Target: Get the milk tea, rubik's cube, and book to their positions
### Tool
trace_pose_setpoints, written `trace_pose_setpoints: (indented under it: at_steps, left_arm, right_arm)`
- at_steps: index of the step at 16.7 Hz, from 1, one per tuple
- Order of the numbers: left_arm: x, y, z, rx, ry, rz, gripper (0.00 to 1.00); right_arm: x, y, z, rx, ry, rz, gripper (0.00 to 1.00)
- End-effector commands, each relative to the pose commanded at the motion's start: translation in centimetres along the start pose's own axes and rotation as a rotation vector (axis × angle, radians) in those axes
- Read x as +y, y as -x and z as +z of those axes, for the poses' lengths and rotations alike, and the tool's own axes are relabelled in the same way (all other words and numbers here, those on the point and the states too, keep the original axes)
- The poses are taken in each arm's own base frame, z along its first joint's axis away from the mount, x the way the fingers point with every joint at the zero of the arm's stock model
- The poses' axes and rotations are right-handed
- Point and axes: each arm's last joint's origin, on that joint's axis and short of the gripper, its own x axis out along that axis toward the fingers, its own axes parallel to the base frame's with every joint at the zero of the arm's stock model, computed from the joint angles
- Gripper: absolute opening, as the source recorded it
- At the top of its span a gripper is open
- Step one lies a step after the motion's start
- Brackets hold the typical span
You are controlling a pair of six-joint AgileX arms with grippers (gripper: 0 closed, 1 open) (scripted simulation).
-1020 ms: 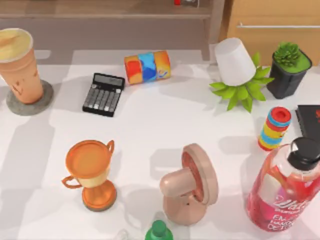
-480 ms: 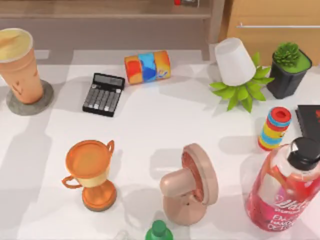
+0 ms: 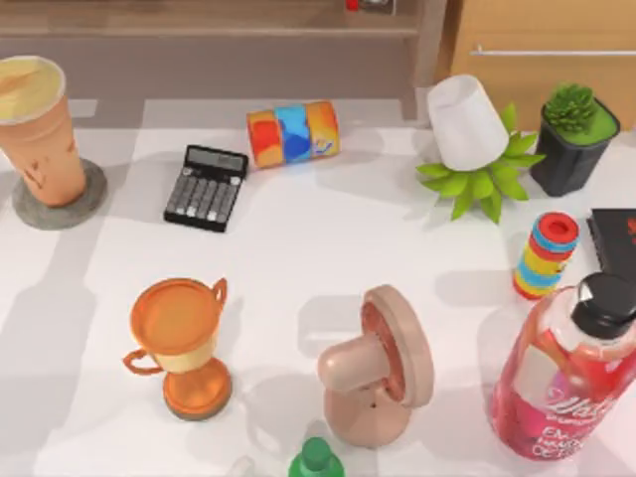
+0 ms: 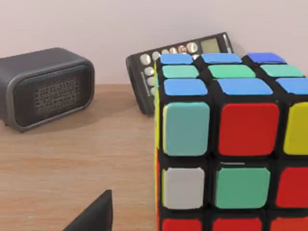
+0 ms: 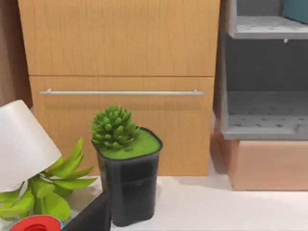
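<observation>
One rubik's cube (image 4: 231, 139) sits on wood (finger state unclear) near a grey speaker (image 4: 43, 86).

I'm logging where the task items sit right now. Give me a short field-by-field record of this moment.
milk tea: upright on a grey round coaster, far left of the table
rubik's cube: on a wooden surface, close before the left wrist camera
behind the cube: a dark calculator leaning on the wall, a grey speaker beside it
book: a teal corner on the upper shelf, in the right wrist view
on the table: black calculator, striped can
</observation>
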Motion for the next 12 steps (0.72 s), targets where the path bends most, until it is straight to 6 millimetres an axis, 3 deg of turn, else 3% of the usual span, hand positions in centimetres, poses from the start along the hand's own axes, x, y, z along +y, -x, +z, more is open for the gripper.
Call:
trace_pose_setpoints:
  at_steps: [3,6,9,12]
  left_arm:
    - [0.5,4.9,0.4,-0.006,0.000,-0.001,1.00]
    - [1.1,11.3,-0.6,-0.013,0.002,0.001,1.00]
    - [1.5,17.8,-3.6,-0.019,0.004,0.003,1.00]
    - [1.8,23.2,-8.5,-0.022,0.005,0.005,1.00]
  right_arm:
    - [0.0,0.0,0.0,0.000,0.000,0.000,1.00]
    - [0.0,0.0,0.0,0.000,0.000,0.000,1.00]
    - [0.0,0.0,0.0,0.000,0.000,0.000,1.00]
    - [0.0,0.0,0.0,0.000,0.000,0.000,1.00]
